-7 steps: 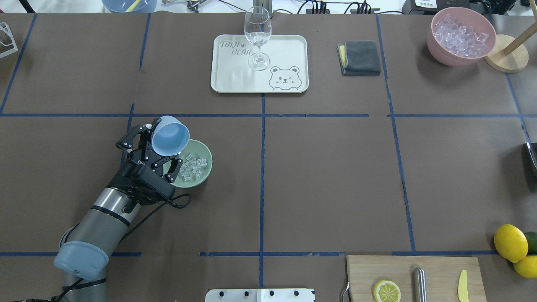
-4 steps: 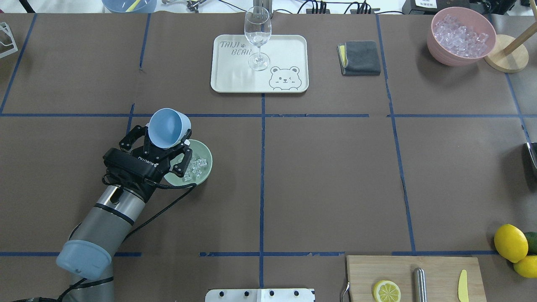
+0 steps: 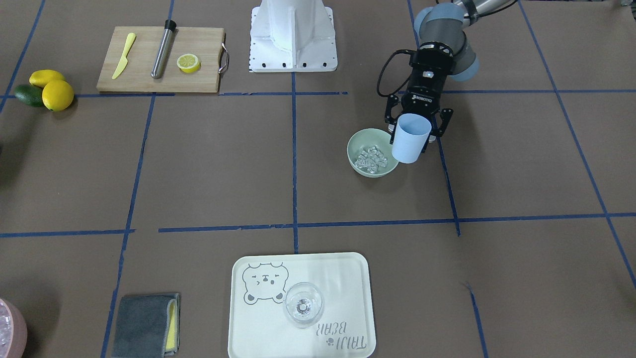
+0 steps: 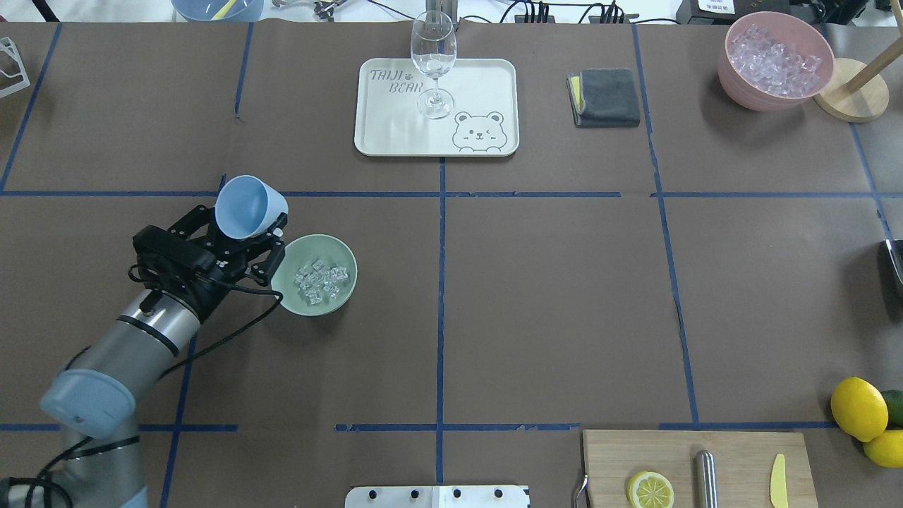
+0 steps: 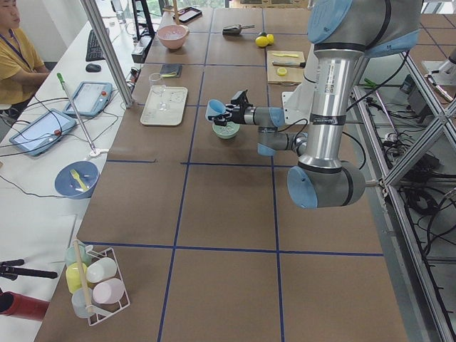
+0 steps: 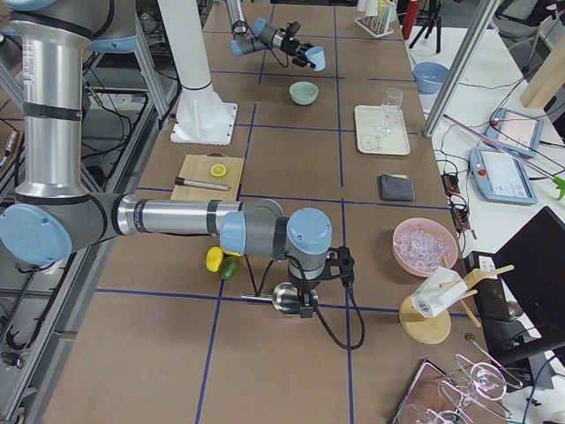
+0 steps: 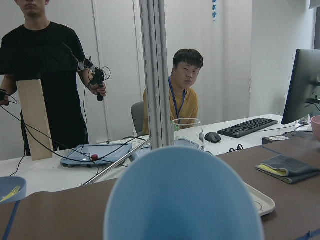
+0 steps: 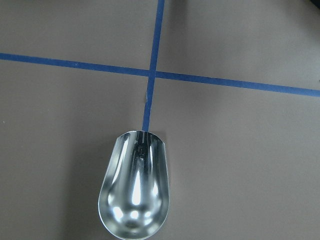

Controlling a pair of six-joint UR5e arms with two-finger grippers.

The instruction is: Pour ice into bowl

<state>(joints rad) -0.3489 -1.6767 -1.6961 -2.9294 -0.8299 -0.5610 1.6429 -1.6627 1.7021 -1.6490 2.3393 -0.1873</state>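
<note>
The pale mint-green bowl (image 4: 285, 288) sits left of the table's middle with the ice (image 4: 321, 277) lying in it; both also show in the front view, bowl (image 3: 357, 140) and ice (image 3: 371, 158). My left gripper (image 4: 243, 229) is shut on a light blue cup (image 4: 248, 204), held roughly upright above the table just left of the bowl and apart from it. The cup fills the lower middle of the left wrist view (image 7: 182, 200). My right gripper (image 6: 305, 296) is at a metal scoop (image 8: 134, 195) near the table's right end; it is open.
A white bear tray (image 4: 395, 134) with a wine glass (image 4: 433, 60) stands at the far middle. A grey cloth (image 4: 605, 97) and a pink bowl of ice (image 4: 776, 60) are far right. A cutting board (image 4: 734, 451) with a lemon half and lemons (image 4: 858, 408) are near right.
My left gripper has turned the blue cup from tipped over the bowl back to upright and carried it left, off the bowl. The ice stays in the bowl.
</note>
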